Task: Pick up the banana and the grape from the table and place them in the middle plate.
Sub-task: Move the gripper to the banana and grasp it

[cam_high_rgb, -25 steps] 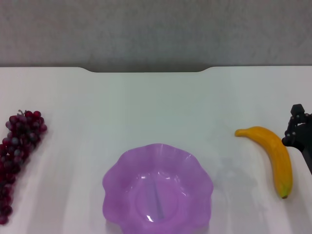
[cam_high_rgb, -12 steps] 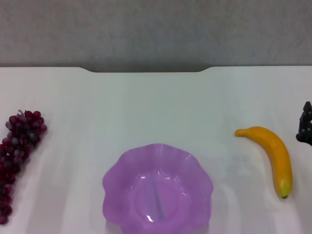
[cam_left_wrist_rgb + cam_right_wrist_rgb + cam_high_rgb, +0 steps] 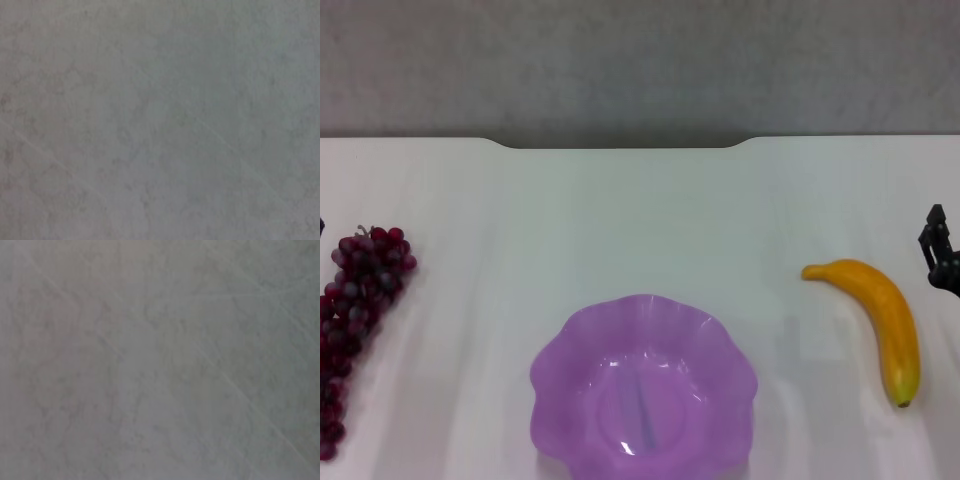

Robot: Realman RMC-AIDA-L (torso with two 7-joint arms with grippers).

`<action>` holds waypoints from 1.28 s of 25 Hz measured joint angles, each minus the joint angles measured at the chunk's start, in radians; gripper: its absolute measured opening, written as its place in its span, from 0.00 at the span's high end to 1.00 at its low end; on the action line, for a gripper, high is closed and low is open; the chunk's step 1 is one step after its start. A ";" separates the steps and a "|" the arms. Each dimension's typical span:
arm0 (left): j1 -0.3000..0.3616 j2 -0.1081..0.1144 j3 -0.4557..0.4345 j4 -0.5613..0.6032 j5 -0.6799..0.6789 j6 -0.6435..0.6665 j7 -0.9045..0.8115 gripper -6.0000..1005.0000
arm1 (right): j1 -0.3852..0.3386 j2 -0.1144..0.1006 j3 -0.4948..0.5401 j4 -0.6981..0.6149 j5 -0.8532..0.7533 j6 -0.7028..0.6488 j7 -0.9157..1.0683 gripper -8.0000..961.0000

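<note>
The banana [image 3: 880, 320] lies on the white table [image 3: 620, 210] at the right, its dark tip toward me. The grape bunch [image 3: 355, 300] lies at the far left, stem at its far end. The purple scalloped middle plate [image 3: 560, 350] stands empty at the near centre. Part of my right gripper [image 3: 940, 250] shows at the right edge, just right of the banana's far end and apart from it. A dark sliver of my left arm [image 3: 321, 227] shows at the left edge, beside the far end of the grapes. Both wrist views show only a mottled grey surface.
The table's far edge has a shallow notch [image 3: 620, 146] at the middle, with a grey wall [image 3: 640, 60] behind it. Bare tabletop lies between the plate and each fruit.
My right gripper drew back from the banana toward the right edge, then came back a little, farther from me. A dark sliver has appeared at the left edge by the grapes.
</note>
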 joint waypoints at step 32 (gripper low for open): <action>0.021 0.005 0.000 -0.002 0.035 0.011 0.001 0.11 | -0.108 -0.008 -0.008 -0.112 0.060 -0.106 -0.014 0.08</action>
